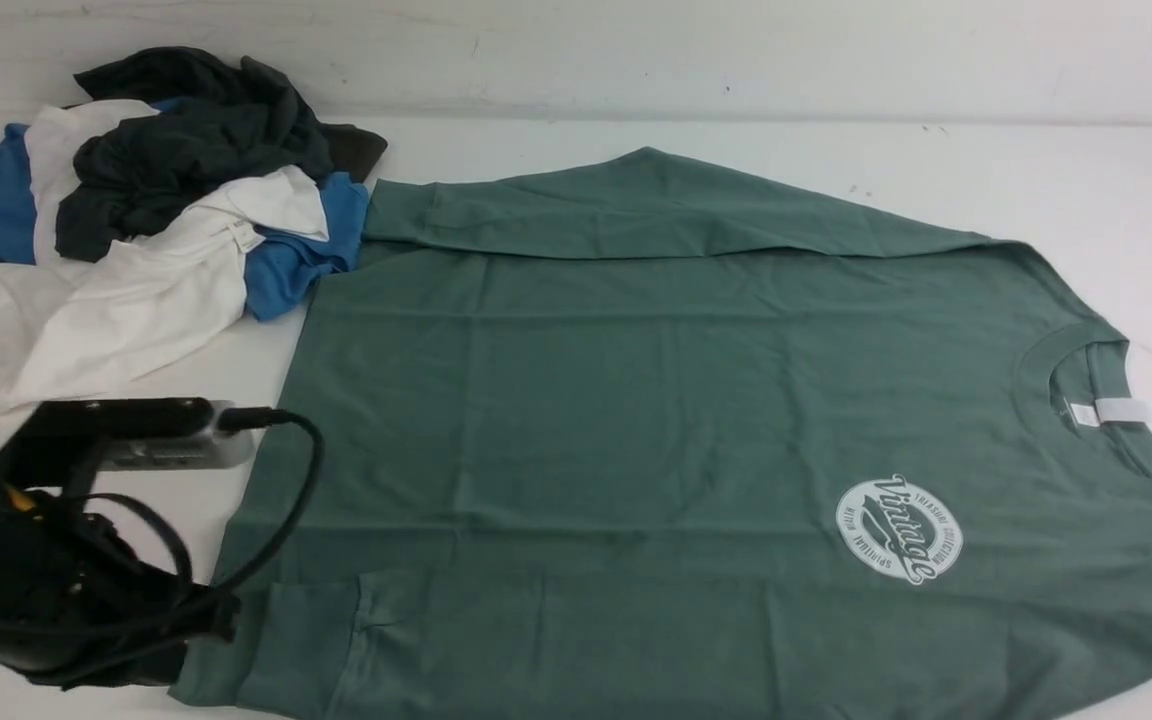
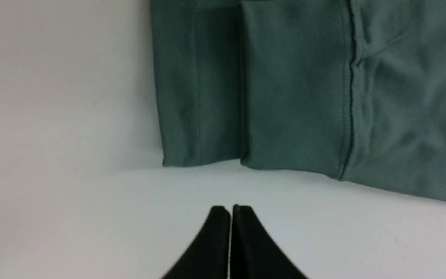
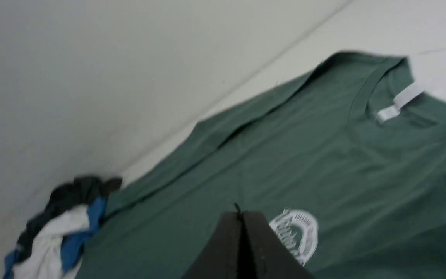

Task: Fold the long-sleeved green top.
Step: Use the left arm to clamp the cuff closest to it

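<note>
The green long-sleeved top [image 1: 636,400] lies flat on the white table, neck and white tag [image 1: 1116,412] to the right, hem to the left. Both sleeves lie folded in over the body. The round white logo [image 1: 898,528] faces up. My left arm [image 1: 56,560] is at the near left corner of the top. In the left wrist view the left gripper [image 2: 230,209] is shut and empty over bare table, just short of the hem [image 2: 192,97] and a ribbed cuff [image 2: 296,97]. My right gripper [image 3: 242,213] is shut and empty out of the front view.
A pile of dark, white and blue garments [image 1: 156,200] sits at the back left, touching the top's far hem corner; it also shows in the right wrist view as a small heap of clothes [image 3: 64,228]. A white wall [image 1: 636,50] runs behind the table.
</note>
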